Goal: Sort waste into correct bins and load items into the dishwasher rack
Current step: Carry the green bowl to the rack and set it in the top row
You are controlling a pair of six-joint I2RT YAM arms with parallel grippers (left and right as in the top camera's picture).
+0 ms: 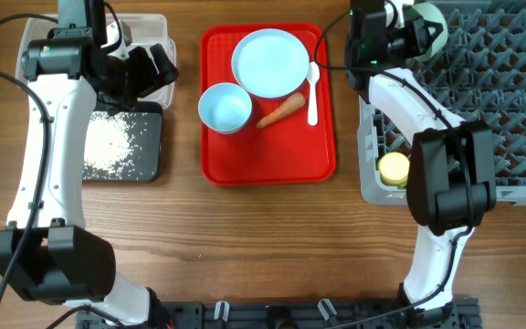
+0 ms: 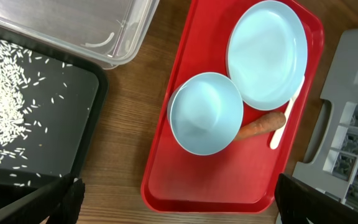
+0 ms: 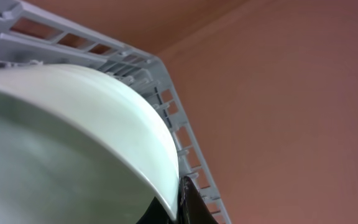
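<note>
**Cup racked, green bowl at the rack, tray not yet cleared**

Overhead: the dishwasher rack [image 1: 491,82] on the right holds the yellow cup [image 1: 394,169] in its near-left corner. The right gripper [image 1: 416,35] has the pale-green bowl [image 1: 434,23] over the rack's far-left corner. On the red tray [image 1: 272,160] in the middle lie the pale-blue plate [image 1: 270,62], the light-blue bowl [image 1: 225,107], the carrot [image 1: 281,111] and the white spoon [image 1: 313,91]. So three items and one piece of waste are left. At left, the black tray [image 1: 153,169] holds the rice [image 1: 112,142]. The clear tub [image 1: 158,27] beyond it is largely hidden by the arm.

Left wrist: the left gripper [image 2: 179,186] is spread wide and holds nothing, to the left of the red tray. The part of the tub that shows looks empty.

Right wrist: the bowl fills the lower left of the view, tilted. One dark finger [image 3: 188,199] presses at its rim, so I judge the jaws closed on it.
</note>
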